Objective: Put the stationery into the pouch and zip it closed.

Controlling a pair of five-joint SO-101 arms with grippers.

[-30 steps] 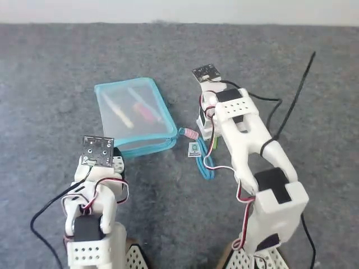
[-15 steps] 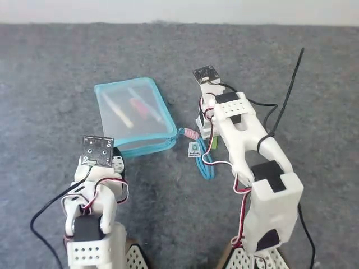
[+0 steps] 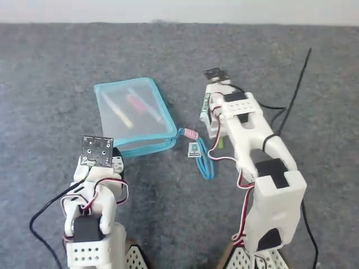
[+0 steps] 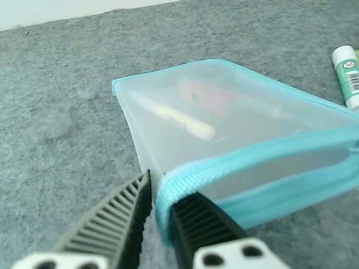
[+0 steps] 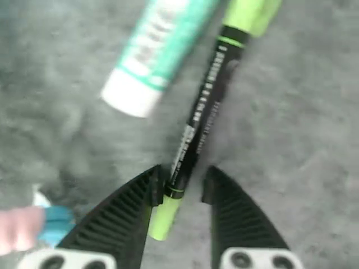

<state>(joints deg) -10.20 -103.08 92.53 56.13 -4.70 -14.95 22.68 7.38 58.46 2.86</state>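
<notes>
1. Left gripper (image 4: 160, 216): the two ribbed fingers are closed down to a narrow gap, pinching the pouch (image 4: 224, 129) by the corner of its turquoise zip edge. In the high view I see this arm at the pouch's near corner, on the side away from the zip pull.

2. Pouch: it is translucent with a turquoise border and lies flat on the grey felt table surface (image 3: 56, 67). Through its wall I can make out a white pen (image 3: 119, 115) and a red item (image 3: 134, 105). I cannot identify the red item more closely.

3. Pink zip pull (image 3: 191, 134): it sits at the pouch's end nearest the right arm. A small tag (image 3: 194, 149) and a turquoise cord (image 3: 205, 165) trail from that end onto the table.

4. Right gripper (image 5: 182, 190): the fingers are partly open and hold nothing. They straddle the lime-green end of a black highlighter (image 5: 207, 95) lying on the table. The highlighter's end lies close against one finger and clear of the other.

5. Glue stick (image 5: 157, 50): it is green and white and lies just beside the highlighter. Both items are outside the pouch, beyond its zip-pull end.
</notes>
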